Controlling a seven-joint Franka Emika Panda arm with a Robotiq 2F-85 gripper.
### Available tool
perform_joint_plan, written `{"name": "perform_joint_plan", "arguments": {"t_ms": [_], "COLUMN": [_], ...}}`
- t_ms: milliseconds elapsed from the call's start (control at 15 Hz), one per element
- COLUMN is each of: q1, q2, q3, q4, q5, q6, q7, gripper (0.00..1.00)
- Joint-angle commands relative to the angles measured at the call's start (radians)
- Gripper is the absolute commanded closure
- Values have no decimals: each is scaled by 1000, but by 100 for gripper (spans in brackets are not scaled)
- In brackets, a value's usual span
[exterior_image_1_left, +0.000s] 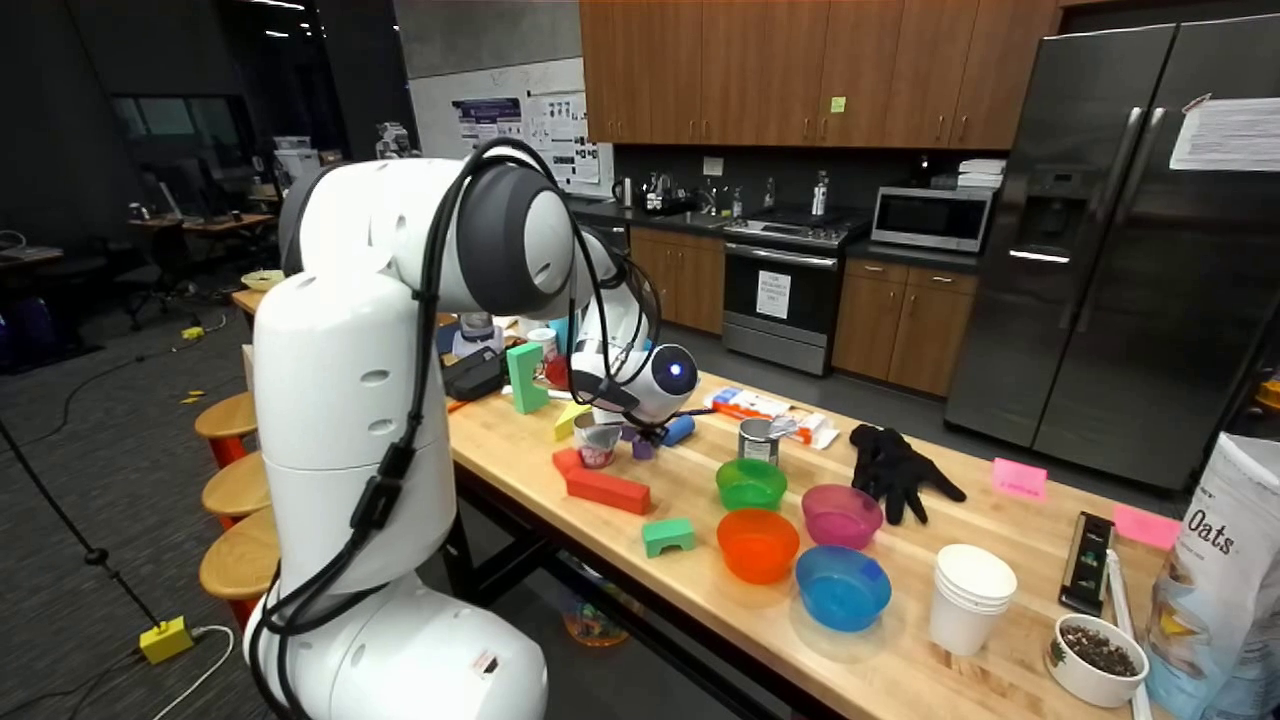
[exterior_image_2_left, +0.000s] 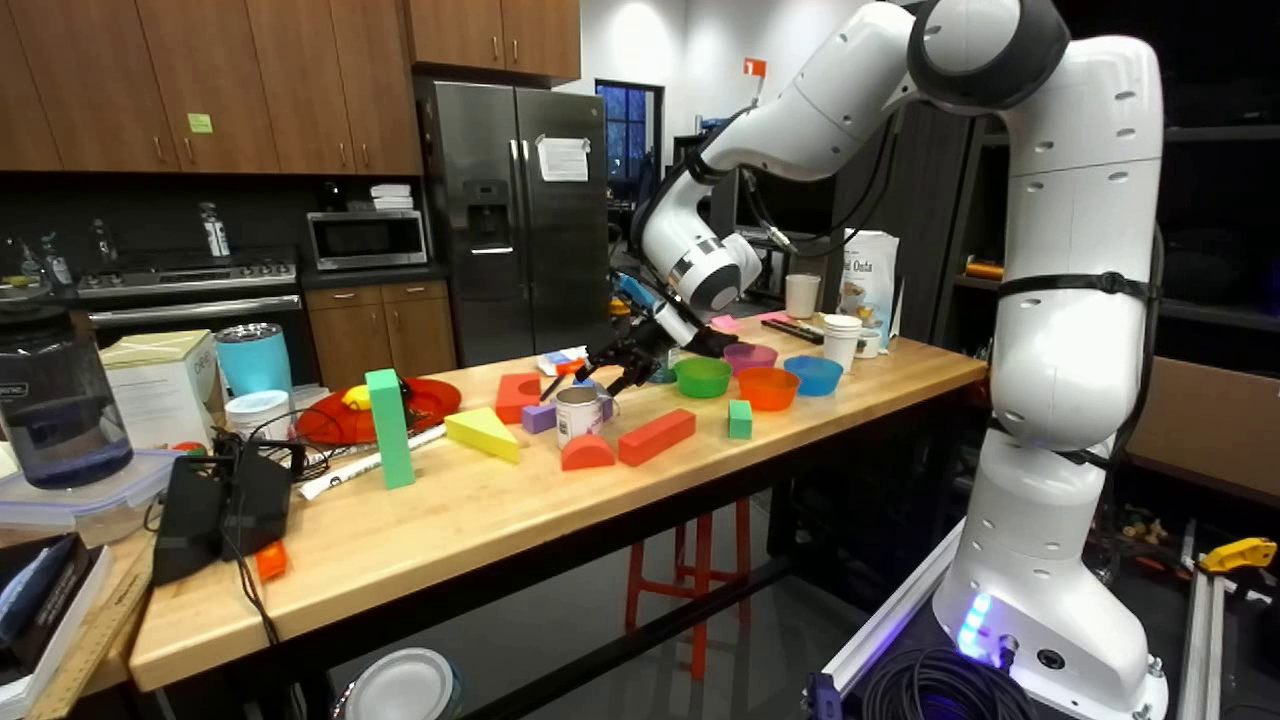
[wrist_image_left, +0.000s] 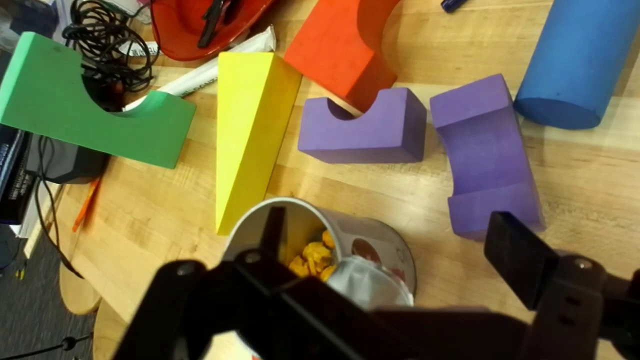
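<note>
My gripper (wrist_image_left: 390, 235) is open and tilted, with no object held between its fingers. It also shows beside the can in an exterior view (exterior_image_2_left: 610, 370). In the wrist view the left finger overlaps the mouth of an open can (wrist_image_left: 367, 230) with a peeled foil lid and orange-yellow pieces inside; I cannot tell whether the finger is inside or above it. The can stands upright in both exterior views (exterior_image_1_left: 597, 445) (exterior_image_2_left: 578, 415). The right finger is near a purple arch block (wrist_image_left: 487, 155). Another purple arch (wrist_image_left: 360, 132) and a yellow wedge (wrist_image_left: 250, 135) lie behind the can.
A blue cylinder (wrist_image_left: 575, 65), a red-orange arch (wrist_image_left: 342, 50) and a green block (wrist_image_left: 115, 115) surround the can. A long red block (exterior_image_2_left: 657, 437) and red half-round (exterior_image_2_left: 587, 453) lie in front. Green (exterior_image_1_left: 750, 484), orange (exterior_image_1_left: 758, 546), pink and blue bowls stand farther along the table.
</note>
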Motion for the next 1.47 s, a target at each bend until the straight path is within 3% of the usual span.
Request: {"name": "perform_joint_plan", "arguments": {"t_ms": [0,600,667,867,1067,1400], "q1": [1,0,-2,2,2,-1], "q2": [13,45,41,34,31,15], "q3": [-1,-14,-16,-18,-21,-25], "q4": [18,30,29,29,32,27], "q5": [-48,-209,-207,-198,-194,-182], "q6": [8,-44,-38,-12,-1,12], "q7": [63,196,185,174,169,161], "gripper": [0,0,25,39,65,99]}}
